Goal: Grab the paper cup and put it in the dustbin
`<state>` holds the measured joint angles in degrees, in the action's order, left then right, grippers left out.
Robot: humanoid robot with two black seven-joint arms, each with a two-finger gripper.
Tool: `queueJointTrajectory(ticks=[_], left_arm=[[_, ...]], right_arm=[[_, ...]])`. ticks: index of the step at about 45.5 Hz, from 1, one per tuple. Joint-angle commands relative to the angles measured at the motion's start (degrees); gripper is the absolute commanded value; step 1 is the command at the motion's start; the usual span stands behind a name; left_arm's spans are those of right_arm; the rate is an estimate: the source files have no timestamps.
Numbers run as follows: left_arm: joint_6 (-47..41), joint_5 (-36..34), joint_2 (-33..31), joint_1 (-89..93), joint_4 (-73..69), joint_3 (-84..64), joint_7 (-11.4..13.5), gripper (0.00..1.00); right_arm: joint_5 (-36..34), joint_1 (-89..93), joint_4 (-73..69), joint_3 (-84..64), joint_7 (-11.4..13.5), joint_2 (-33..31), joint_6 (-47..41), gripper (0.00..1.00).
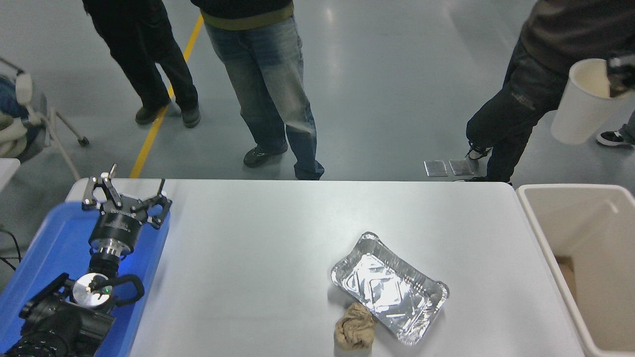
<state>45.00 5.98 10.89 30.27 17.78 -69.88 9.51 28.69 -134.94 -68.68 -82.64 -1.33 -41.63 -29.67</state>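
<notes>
The white paper cup (580, 104) hangs high at the far right edge, tilted, its cream inside facing the camera. My right gripper (620, 79) is shut on its rim; only its tip shows, the rest is cut off by the edge. The cup is above and beyond the far end of the beige dustbin (538, 238), which stands at the table's right end. My left gripper (126, 191) is open and parked over the blue tray (44, 248) at the lower left.
A silver foil tray (389, 287) and a crumpled brown paper ball (354, 332) lie at the table's front middle. Three people stand beyond the far edge, one (526, 94) close to the cup. The dustbin holds something brown at its bottom.
</notes>
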Motion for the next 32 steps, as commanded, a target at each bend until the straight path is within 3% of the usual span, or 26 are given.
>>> queueJointTrajectory(ticks=[1,7,15,25,32], left_arm=[[0.0,0.0,0.0,0.0,0.0,0.0,0.0,0.99],[0.0,0.1,0.0,0.0,0.0,0.0,0.0,0.99],[0.0,0.1,0.0,0.1,0.0,0.0,0.0,0.99],[0.0,0.1,0.0,0.1,0.0,0.0,0.0,0.99],[0.0,0.1,0.0,0.1,0.0,0.0,0.0,0.99]], right_arm=[[6.3,18.6,9.8,4.4,-0.2,-13.5,12.0,0.0],[5.4,36.4,15.9,15.2,-0.3,-16.3,19.6,0.0],[5.3,64.4,24.4,40.3,0.0,-15.2,26.9,0.0],[5.1,87.6,39.3,64.5,0.5,-5.5,30.3,0.0],[-2.8,93.3,45.3,68.8,1.0,-1.0,32.2,0.0]])
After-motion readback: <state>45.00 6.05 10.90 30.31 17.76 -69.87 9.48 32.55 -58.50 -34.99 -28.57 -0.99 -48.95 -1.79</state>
